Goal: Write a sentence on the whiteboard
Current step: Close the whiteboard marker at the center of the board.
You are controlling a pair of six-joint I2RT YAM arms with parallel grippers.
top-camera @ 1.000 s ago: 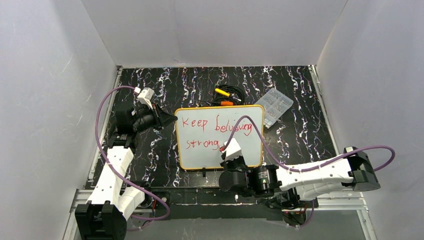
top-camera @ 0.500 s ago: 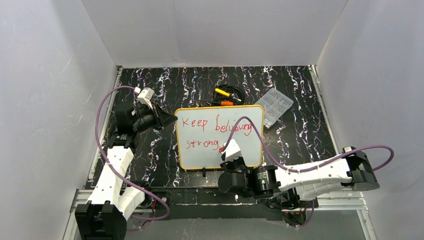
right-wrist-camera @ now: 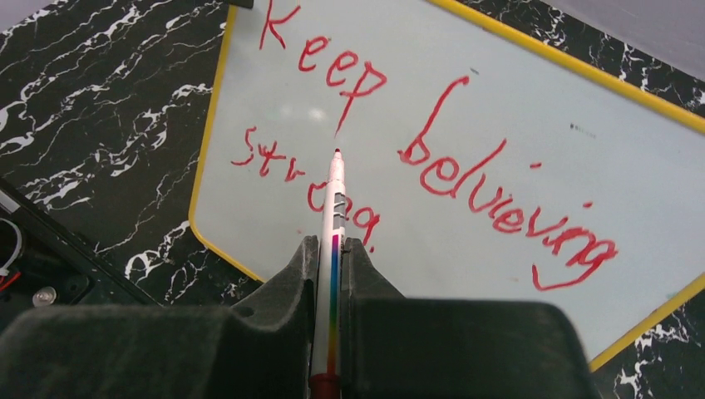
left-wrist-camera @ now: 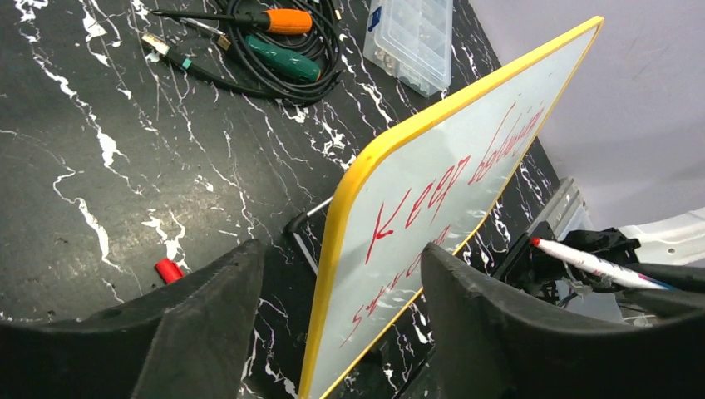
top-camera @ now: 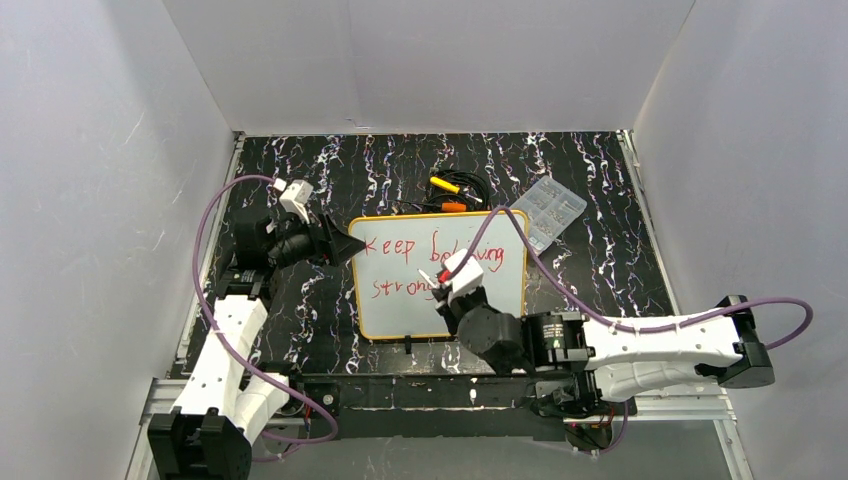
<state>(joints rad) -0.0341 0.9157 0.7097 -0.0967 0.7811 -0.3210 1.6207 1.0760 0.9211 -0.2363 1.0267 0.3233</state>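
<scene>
Right wrist view gives us the best look: the right gripper (right-wrist-camera: 331, 249) is clamped on a slim white marker with a red tip and a rainbow stripe (right-wrist-camera: 334, 195), barrel pointing straight out ahead of the jaws. Right in front of and below that tip lies the big glossy white whiteboard with the thin yellow rim (right-wrist-camera: 515, 91). The red handwritten sentence (right-wrist-camera: 465, 187), "Keep believing strong.", runs crosswise to the jaws, upper left to lower right, with the tip between its two lines. The tip isn't touching the surface. Off to the left of those jaws, at the board's edge, the left gripper (left-wrist-camera: 341, 258) stands wide, jaws straddling the rim with a gap each side, gripping nothing. Writing looks finished to us, so we'd guess the right arm, the one nearer the text, swings the marker round toward the left gripper.
</scene>
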